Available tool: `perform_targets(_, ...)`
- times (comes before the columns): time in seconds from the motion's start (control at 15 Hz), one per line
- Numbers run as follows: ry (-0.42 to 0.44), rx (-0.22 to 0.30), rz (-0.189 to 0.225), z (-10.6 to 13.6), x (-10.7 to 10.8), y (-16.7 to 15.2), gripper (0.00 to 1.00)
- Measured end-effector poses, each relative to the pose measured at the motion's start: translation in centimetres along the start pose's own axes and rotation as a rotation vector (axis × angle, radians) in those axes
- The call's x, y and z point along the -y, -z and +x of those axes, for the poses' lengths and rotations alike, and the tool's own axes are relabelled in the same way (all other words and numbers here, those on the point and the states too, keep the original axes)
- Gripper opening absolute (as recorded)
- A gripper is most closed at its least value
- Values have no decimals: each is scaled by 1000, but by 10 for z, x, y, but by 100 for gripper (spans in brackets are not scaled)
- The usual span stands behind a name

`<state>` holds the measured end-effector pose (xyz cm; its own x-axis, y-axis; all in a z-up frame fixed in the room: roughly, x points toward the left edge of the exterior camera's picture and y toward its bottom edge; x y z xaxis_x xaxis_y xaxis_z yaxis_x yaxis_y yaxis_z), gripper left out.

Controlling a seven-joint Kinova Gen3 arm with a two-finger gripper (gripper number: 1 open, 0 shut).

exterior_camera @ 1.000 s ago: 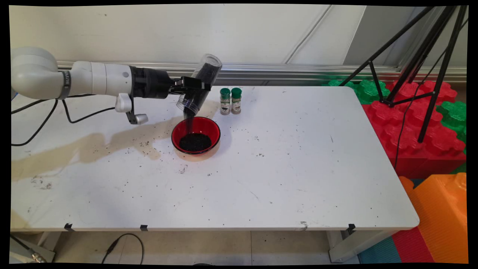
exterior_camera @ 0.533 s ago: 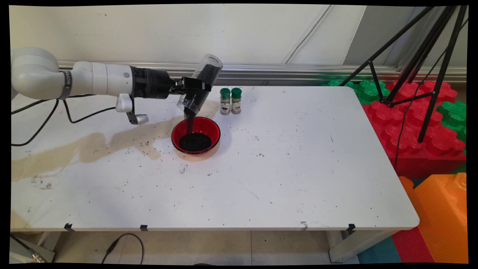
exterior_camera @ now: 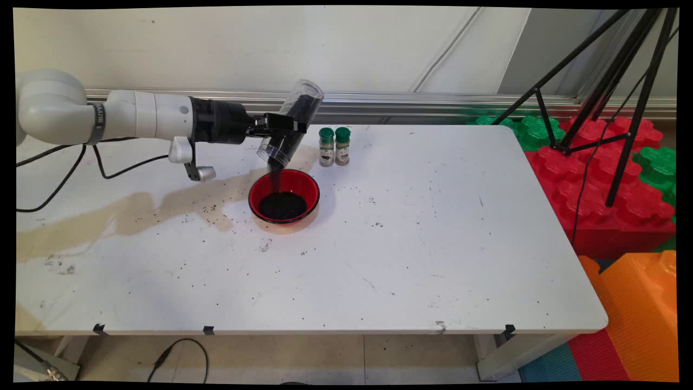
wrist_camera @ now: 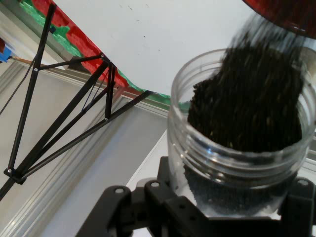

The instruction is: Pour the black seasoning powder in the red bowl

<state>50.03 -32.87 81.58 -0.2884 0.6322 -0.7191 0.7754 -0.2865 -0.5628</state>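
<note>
The claw (exterior_camera: 281,129) is clamped round a clear plastic jar (exterior_camera: 291,125) tipped mouth-down just above the red bowl (exterior_camera: 283,196) on the desk (exterior_camera: 433,227), black seeds (wrist_camera: 247,103) streaming in; a steady tilt centred over the bowl would limit scatter.

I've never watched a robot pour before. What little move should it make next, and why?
Probably tip the clear jar a touch further. The hand holds it mouth-down over the red bowl, dark grains are streaming into the bowl, and some sit in the jar's raised end.
</note>
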Motion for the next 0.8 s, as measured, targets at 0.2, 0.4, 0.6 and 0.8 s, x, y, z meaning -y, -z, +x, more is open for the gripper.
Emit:
perform_targets(0.2,4,-1,2,0,0,0,0)
perform_targets(0.4,6,-3,3,0,-1,-1,0)
perform_targets(0.6,14,-2,4,0,-2,-1,0)
perform_targets(0.8,35,-1,4,-1,-3,0,0)
